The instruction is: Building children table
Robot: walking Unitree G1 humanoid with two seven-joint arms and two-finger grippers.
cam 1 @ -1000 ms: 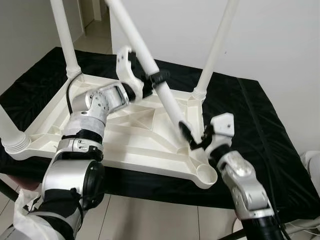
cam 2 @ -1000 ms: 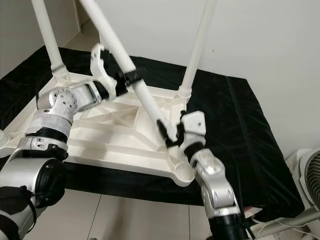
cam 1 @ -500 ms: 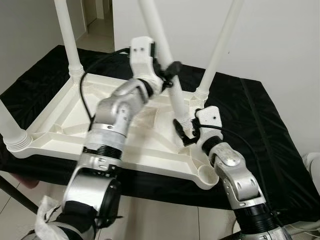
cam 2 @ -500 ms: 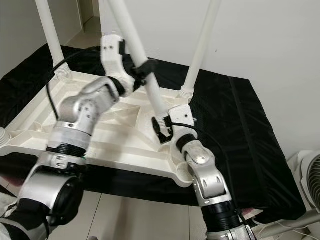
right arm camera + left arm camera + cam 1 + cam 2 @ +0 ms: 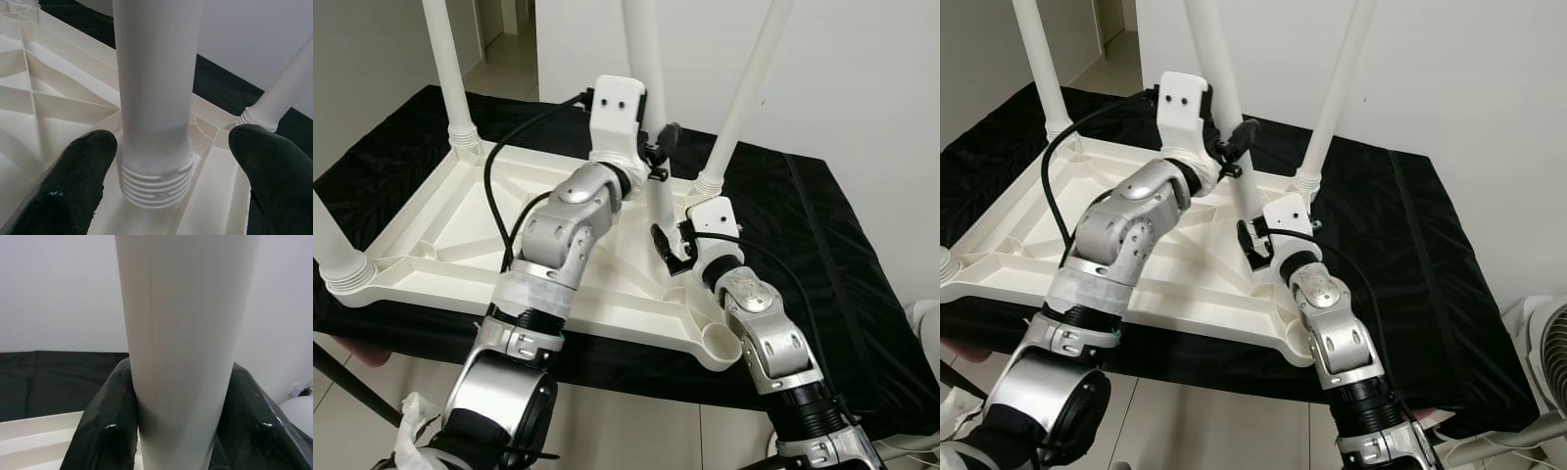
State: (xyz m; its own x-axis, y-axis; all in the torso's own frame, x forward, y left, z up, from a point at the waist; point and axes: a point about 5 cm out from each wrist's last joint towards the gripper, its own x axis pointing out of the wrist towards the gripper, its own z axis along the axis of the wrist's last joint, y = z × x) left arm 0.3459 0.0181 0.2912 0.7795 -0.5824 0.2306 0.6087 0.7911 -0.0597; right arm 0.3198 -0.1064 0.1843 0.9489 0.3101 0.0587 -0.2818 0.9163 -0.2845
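Over upturned table top (image 5: 431,230), L tool (image 5: 658,157) clamps loose leg (image 5: 646,59); R tool (image 5: 161,171) wide round its threaded end.

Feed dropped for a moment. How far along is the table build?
Three legs already stand in corners of the upturned white tabletop. In hand: the fourth leg, gripped by the left gripper, its threaded end between the right gripper's open fingers. Left: seat it in the empty near-right socket.

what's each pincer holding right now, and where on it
The left pincer clamps the loose white leg mid-shaft. The right pincer straddles its threaded end, fingers apart, not gripping.
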